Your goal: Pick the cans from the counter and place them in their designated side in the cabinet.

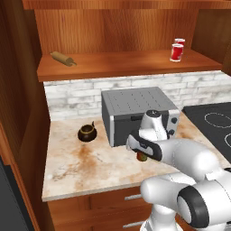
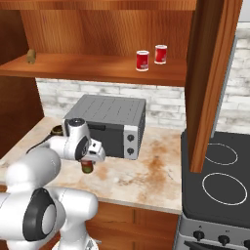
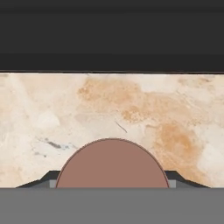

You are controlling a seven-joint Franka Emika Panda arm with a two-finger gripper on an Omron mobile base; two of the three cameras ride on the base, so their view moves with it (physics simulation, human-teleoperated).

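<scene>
Tool (image 2: 88, 165): two dark fingers on the white arm, pointing straight down in front of the grey box-shaped toaster oven (image 2: 108, 123), clenched on the dark brownish-red can with green label (image 2: 87, 167). In the hand view the can's round brown top (image 3: 112, 164) sits directly between the finger tips, so the can stands upright, its long axis in line with the tool.

Dark can: low over the beige marble-patterned surface (image 1: 103, 164), just in front of the toaster oven's front face; whether it touches the surface cannot be told.

Cabinet (image 1: 117, 27): open reddish-brown wooden wall unit, its plank shelf (image 1: 126, 65) above the toaster oven. Two bright red cans with white bands (image 2: 142, 60) stand together on the shelf, above and to the right of the oven; a tan wooden rolling pin (image 1: 63, 58) lies at the shelf's left end.

Governing relation, by judgement: the goal lies up and behind the oven from the tool, so the can must rise clear of the oven's top before travelling in.

Other: squat dark round pot (image 1: 86, 132), on the surface just left of the oven.
</scene>
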